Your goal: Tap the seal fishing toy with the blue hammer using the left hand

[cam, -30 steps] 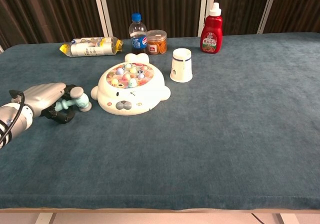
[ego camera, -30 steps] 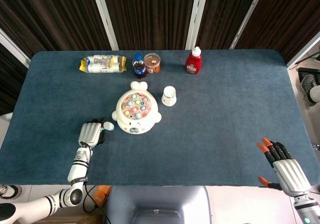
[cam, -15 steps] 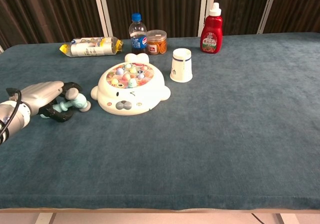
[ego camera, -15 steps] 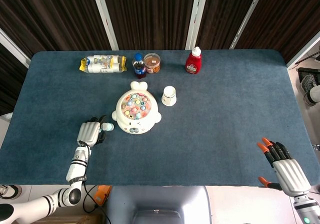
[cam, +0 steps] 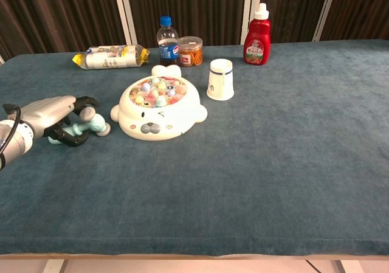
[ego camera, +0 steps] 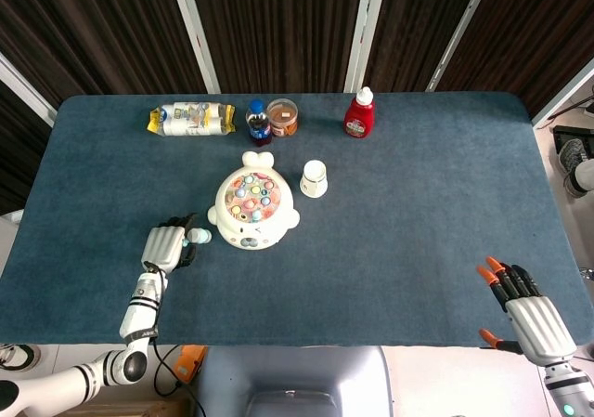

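Observation:
The white seal fishing toy (ego camera: 252, 213) (cam: 159, 109) sits left of the table's middle, with coloured fish in its round top. Just left of it, the small blue hammer (ego camera: 198, 237) (cam: 92, 125) lies on the cloth, head toward the seal. My left hand (ego camera: 165, 248) (cam: 55, 116) is at the handle end; its fingers arch apart above and below the handle without closing on it. My right hand (ego camera: 520, 296) hovers off the table's near right corner, fingers straight and holding nothing.
A white paper cup (cam: 220, 78) stands right of the seal. Along the far edge are a lying plastic packet (cam: 109, 56), a cola bottle (cam: 166, 40), a snack jar (cam: 190, 51) and a red sauce bottle (cam: 258, 34). The blue cloth table (cam: 292, 163) ends near my body.
My left hand has loosened around the hammer and risen slightly. The hammer has settled onto the cloth. The right hand has not moved.

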Controlling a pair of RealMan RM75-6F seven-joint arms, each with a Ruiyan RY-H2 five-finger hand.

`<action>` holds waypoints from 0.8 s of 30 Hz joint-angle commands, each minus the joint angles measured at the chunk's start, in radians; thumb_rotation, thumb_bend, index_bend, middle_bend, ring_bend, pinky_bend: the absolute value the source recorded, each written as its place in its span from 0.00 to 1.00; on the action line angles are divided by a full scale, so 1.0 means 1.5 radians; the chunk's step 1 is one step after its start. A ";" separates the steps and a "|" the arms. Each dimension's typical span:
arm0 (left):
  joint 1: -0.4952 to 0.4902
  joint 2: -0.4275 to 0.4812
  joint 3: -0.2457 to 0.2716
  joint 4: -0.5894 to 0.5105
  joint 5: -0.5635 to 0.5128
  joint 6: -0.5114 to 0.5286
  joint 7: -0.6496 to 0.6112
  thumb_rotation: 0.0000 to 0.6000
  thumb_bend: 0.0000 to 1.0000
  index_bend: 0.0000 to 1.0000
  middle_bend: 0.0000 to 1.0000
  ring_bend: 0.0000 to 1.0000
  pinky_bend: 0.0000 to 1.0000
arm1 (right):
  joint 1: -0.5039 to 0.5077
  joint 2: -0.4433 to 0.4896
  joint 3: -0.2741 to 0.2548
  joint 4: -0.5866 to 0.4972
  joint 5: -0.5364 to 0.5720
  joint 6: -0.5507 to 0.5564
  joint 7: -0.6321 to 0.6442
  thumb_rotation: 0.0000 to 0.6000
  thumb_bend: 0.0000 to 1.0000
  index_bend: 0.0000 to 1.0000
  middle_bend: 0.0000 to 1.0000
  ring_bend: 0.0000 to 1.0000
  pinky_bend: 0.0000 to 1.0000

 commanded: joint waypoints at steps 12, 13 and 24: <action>0.075 0.117 0.051 -0.160 0.119 0.134 -0.015 0.80 0.40 0.04 0.10 0.06 0.21 | -0.001 -0.003 0.000 0.000 -0.001 0.001 -0.007 1.00 0.34 0.00 0.00 0.00 0.00; 0.092 0.138 0.066 -0.181 0.146 0.164 -0.020 0.79 0.40 0.02 0.07 0.03 0.19 | -0.001 -0.003 0.000 0.001 0.000 0.001 -0.008 1.00 0.34 0.00 0.00 0.00 0.00; 0.324 0.273 0.249 -0.199 0.377 0.449 -0.180 1.00 0.40 0.00 0.00 0.00 0.01 | -0.007 -0.015 -0.001 -0.003 -0.003 0.008 -0.045 1.00 0.34 0.00 0.00 0.00 0.00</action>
